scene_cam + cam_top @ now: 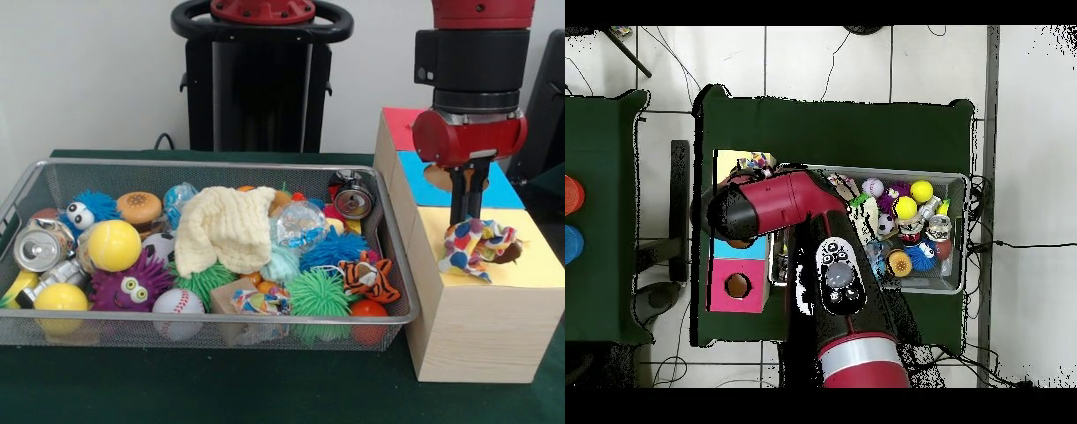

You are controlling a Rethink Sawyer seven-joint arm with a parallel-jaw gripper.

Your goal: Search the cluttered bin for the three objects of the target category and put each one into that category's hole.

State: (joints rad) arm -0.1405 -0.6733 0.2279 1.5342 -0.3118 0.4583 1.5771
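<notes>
The wire mesh bin (212, 164) lies on the green table, full of toys; it also shows in the overhead view (961, 182). My gripper (468, 216) hangs over the yellow panel (538, 265) of the wooden box on the right. It is shut on a speckled white cloth rope bundle (477, 246), which sits at that panel's hole. A second speckled bundle (260, 300) lies at the bin's front, beside a green spiky ball (318, 293). I see no third bundle. In the overhead view my arm (780, 200) covers the gripper.
The wooden box has a blue panel (508, 190) and a red panel (402, 119) behind the yellow one, each with a hole. A cream waffle cloth (225, 225), a clear crinkly ball (300, 225), a soda can (40, 246), balls and a tiger toy (369, 278) crowd the bin.
</notes>
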